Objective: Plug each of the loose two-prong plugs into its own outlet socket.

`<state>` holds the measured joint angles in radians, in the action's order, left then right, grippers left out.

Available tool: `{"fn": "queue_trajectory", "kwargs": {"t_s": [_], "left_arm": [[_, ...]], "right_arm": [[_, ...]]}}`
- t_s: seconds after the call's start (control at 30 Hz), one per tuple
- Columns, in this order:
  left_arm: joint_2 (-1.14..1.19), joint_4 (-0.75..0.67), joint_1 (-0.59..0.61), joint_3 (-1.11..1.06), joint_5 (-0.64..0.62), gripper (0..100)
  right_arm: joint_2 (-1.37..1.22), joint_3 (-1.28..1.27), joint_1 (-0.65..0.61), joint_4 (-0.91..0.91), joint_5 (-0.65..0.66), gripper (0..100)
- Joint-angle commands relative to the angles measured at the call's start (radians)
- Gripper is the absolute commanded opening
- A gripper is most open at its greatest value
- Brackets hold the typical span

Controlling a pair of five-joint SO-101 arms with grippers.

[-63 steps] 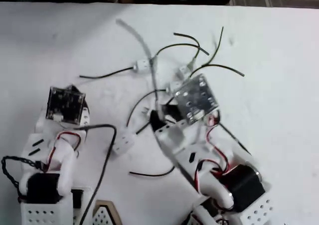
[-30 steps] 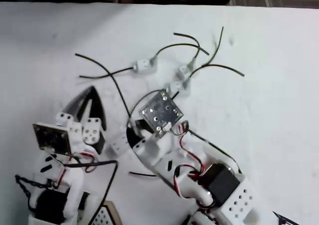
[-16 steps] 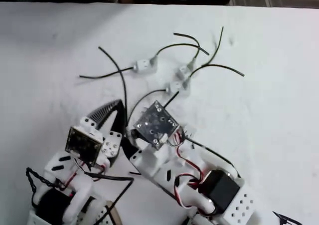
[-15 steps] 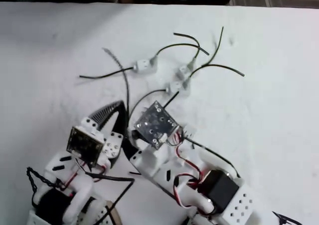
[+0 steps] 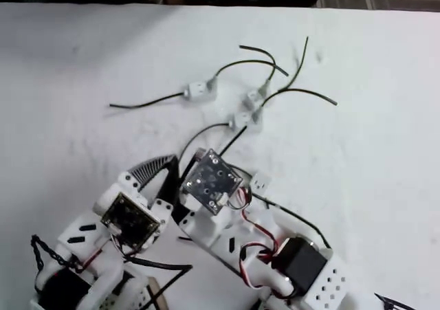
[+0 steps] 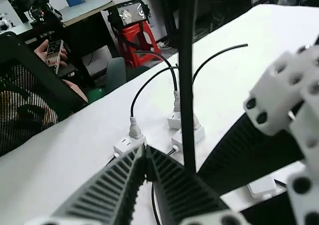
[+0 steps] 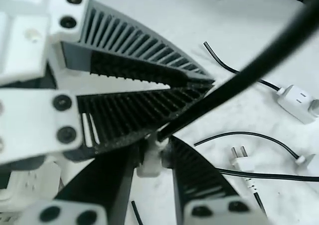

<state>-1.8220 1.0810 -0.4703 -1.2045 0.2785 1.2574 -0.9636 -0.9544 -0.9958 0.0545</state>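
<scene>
Right gripper [image 7: 153, 147]: clenched on a white plug [image 7: 148, 166], low in the centre of the right wrist view; the dark fingers flank the plug on both sides.
Held cable [image 7: 239, 73]: black, and runs from the white plug up to the upper right corner of that view.
Left gripper [image 6: 145, 157]: its ribbed fingers are pressed together with nothing visible between them. The tips lie just beside the held cable, close above the right gripper.
Loose plug [image 7: 240, 160]: white, with two bare prongs, lying on the table [image 5: 385, 117] near the right gripper at the lower right of the right wrist view.
Outlet sockets [image 5: 197, 89]: three white blocks in the upper centre of the high view, each with black leads, beyond both grippers.
</scene>
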Motion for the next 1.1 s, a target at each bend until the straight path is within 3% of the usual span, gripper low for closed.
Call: {"fn": "queue_trajectory", "kwargs": {"t_s": [0.0,0.17,0.33,0.43,0.57,0.83,0.97,1.07], "left_arm": [[-0.004,0.032,-0.022,0.017,0.011,2],[-0.004,0.080,-0.071,0.015,0.023,2],[-0.004,0.092,-0.050,0.018,0.157,2],[-0.004,0.095,0.099,0.057,0.141,2],[-0.004,0.095,0.335,0.097,0.031,2],[-0.004,0.097,0.702,0.074,-0.029,2],[-0.004,0.087,0.802,0.006,-0.029,2],[-0.004,0.087,0.809,-0.038,-0.029,2]], "right_arm": [[0.024,-0.008,0.019,0.048,0.011,1.7],[0.024,-0.071,0.070,0.117,0.035,1.7],[0.024,-0.078,0.071,0.117,0.037,1.7],[0.022,-0.078,0.077,0.124,0.035,1.7],[-0.018,-0.107,0.102,0.206,0.018,1.7],[-0.398,-0.137,0.096,0.461,-0.008,1.7],[-0.552,-0.137,0.054,0.565,-0.008,1.7],[-0.630,-0.137,0.021,0.610,-0.008,1.7]]}}
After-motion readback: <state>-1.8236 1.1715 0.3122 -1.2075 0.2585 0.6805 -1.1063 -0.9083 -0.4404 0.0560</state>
